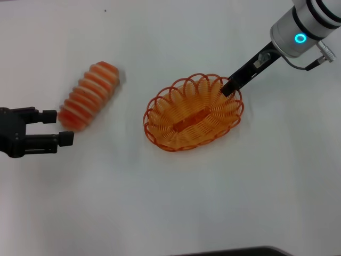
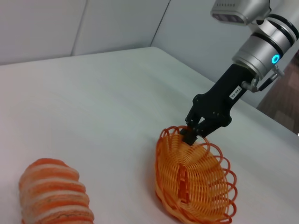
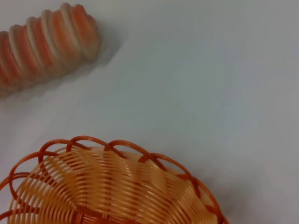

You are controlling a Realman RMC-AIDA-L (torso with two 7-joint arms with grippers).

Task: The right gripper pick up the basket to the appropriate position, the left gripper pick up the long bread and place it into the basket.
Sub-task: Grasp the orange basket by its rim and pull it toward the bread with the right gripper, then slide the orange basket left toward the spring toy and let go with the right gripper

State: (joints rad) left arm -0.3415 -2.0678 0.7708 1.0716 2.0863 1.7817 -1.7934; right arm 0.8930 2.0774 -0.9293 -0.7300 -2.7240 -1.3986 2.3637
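The orange wire basket (image 1: 193, 113) sits on the white table near the middle; it also shows in the left wrist view (image 2: 194, 179) and the right wrist view (image 3: 103, 186). My right gripper (image 1: 230, 85), with its white label, is closing on the basket's far right rim (image 2: 190, 133). The long bread (image 1: 89, 95), orange-red with cream ridges, lies left of the basket, apart from it; it also shows in the left wrist view (image 2: 53, 196) and the right wrist view (image 3: 44, 42). My left gripper (image 1: 57, 128) is open just in front of the loaf's near end, not touching it.
The white table (image 1: 176, 202) extends around both things. A dark edge (image 1: 240, 252) shows at the bottom of the head view. A pale wall (image 2: 93, 23) stands beyond the table's far side.
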